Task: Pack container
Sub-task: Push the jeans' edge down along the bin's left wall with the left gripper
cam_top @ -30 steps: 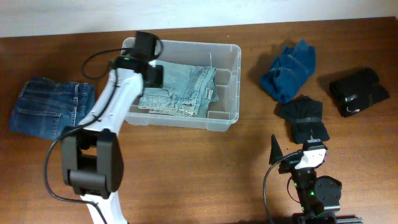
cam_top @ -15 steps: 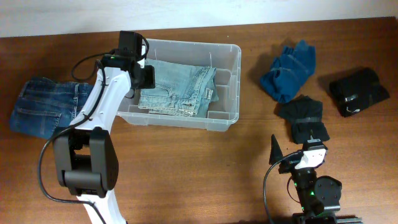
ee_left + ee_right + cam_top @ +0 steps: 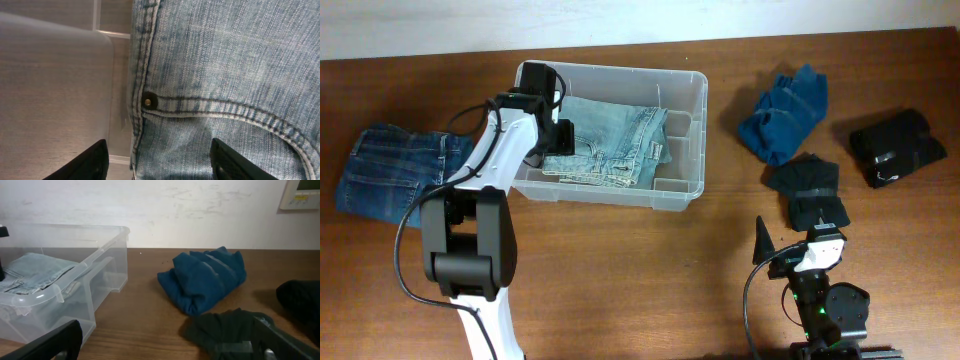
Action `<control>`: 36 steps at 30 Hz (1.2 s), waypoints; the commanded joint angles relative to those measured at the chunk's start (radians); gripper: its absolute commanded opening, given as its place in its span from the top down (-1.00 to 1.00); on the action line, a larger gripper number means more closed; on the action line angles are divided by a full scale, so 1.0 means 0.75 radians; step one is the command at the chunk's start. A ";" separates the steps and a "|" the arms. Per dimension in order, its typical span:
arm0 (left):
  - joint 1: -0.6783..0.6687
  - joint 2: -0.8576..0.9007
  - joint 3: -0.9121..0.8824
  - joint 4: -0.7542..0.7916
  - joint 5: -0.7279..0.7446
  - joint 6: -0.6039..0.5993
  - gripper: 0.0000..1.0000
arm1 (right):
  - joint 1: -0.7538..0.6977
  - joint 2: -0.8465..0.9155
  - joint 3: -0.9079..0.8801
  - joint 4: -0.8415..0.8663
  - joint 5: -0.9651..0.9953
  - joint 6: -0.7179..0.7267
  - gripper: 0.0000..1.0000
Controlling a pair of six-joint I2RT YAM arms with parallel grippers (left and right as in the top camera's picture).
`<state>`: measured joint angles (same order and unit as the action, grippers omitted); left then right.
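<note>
The clear plastic container [image 3: 685,95] stands at the back middle of the table; it also shows in the right wrist view [image 3: 102,247]. Folded light blue jeans [image 3: 610,140] lie inside it. My left gripper [image 3: 560,135] is open and empty inside the container's left end, close over the jeans [image 3: 225,75], by the container wall [image 3: 50,90]. My right gripper [image 3: 165,345] is open and empty, low at the front right, facing a black garment [image 3: 235,330].
Dark blue jeans [image 3: 390,170] lie left of the container. A blue garment [image 3: 782,112], a black garment [image 3: 810,190] and another black bundle [image 3: 898,145] lie to the right. A wall runs along the table's far edge.
My left gripper has moved from the container's left rim slightly toward the front and down into the container, over the light jeans. The right arm has not moved.
</note>
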<state>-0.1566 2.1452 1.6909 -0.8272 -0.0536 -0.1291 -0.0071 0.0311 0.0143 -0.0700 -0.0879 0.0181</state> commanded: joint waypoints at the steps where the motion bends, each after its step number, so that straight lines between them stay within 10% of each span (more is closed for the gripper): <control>1: 0.004 0.007 0.014 -0.002 0.018 -0.018 -0.26 | -0.010 -0.007 -0.012 0.001 0.007 -0.005 -0.97; 9: 0.003 0.008 0.014 -0.002 0.019 -0.018 0.99 | -0.010 -0.007 -0.012 0.000 0.007 -0.005 -0.97; 36: 0.003 0.007 0.290 -0.197 -0.099 -0.017 0.99 | -0.010 -0.007 -0.012 0.000 0.007 -0.005 -0.97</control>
<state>-0.1566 2.1456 1.8835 -0.9653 -0.0639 -0.1398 -0.0071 0.0311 0.0143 -0.0700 -0.0879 0.0181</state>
